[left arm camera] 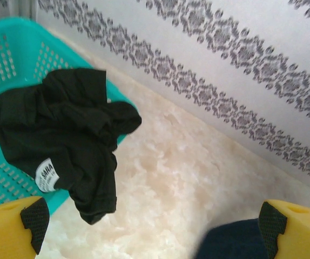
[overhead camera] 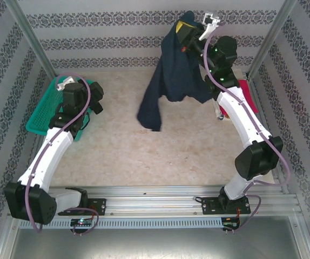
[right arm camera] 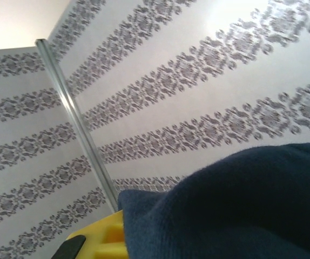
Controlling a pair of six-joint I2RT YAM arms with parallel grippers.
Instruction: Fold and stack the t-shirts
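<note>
Navy t-shirt (overhead camera: 171, 75) is clamped aloft by the right gripper (overhead camera: 190, 28) over the table's (overhead camera: 117, 156) far edge, seemingly awaiting spreading by the parted left gripper (left arm camera: 152, 224).

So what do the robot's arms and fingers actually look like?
Both the left arm and right arm have white shell links with chunky black joint housings. A mauve cable loops loosely along each. The fingers are bright yellow blocks, tipped with black textured pads.
</note>
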